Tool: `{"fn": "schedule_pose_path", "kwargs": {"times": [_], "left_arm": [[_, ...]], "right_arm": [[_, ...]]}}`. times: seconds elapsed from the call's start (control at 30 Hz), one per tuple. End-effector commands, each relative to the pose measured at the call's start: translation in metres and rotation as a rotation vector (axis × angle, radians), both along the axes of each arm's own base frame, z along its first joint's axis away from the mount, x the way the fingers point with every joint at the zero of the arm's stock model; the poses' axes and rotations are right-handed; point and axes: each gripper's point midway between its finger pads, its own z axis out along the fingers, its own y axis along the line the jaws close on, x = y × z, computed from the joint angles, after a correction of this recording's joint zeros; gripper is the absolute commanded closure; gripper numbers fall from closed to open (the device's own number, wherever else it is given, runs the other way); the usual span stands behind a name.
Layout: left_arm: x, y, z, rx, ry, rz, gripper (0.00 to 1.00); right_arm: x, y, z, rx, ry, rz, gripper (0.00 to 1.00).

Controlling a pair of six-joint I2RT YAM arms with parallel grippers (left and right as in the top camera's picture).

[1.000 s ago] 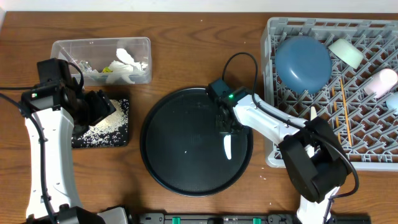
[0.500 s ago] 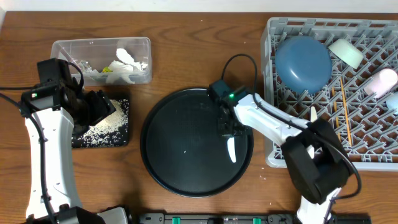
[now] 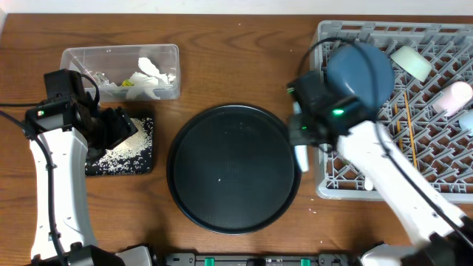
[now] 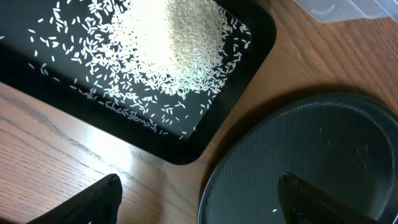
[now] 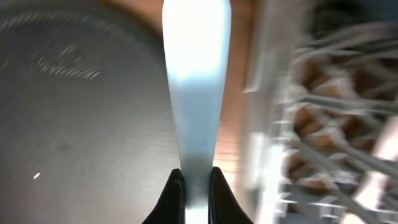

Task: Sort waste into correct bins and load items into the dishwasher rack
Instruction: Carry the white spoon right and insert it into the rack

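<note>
Locate the large round black tray [image 3: 229,171] at the centre of the desk [image 3: 222,44]. At its right edge, find the right gripper [image 3: 299,142], jaws clamped on the handle of a white plastic spoon [image 5: 196,81], held between the tray and the large square grey plastic crate [image 3: 384,193]. Inside that crate, note a large blue bowl [image 3: 361,74]. Left of the round tray, find the left gripper [image 4: 199,208], jaws wide apart and gripping nothing, over a shallow black rectangular tray [image 4: 205,137] of loose white rice grains [image 4: 174,37]. Up-left of the round tray, note a clear rectangular plastic tub [image 3: 74,55] of crumpled white tissues [image 3: 148,70].
</note>
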Motion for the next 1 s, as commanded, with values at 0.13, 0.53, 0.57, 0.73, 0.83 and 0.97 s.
{"fn": "schedule_pose_path", "kwargs": {"times": [0.13,0.53,0.57,0.73,0.83,0.97], "left_arm": [[-0.002,0.001,-0.002,-0.001,0.008,0.008,0.19],[-0.002,0.001,-0.002,-0.001,0.008,0.008,0.19],[-0.002,0.001,-0.002,-0.001,0.008,0.008,0.19],[-0.002,0.001,-0.002,-0.001,0.008,0.008,0.19],[-0.002,0.001,-0.002,-0.001,0.008,0.008,0.18],[-0.002,0.001,-0.002,-0.001,0.008,0.008,0.19]], "right_arm": [[0.010,-0.095,0.021,-0.102,-0.034,-0.105,0.99],[0.016,-0.201,0.007,-0.208,-0.015,-0.171,0.99],[0.017,-0.203,0.004,-0.204,-0.016,-0.178,0.99],[0.025,-0.202,-0.013,-0.176,0.001,-0.174,0.99],[0.030,-0.202,-0.025,-0.173,0.025,-0.172,0.99],[0.035,-0.199,-0.045,-0.148,0.069,-0.163,0.98]]}}
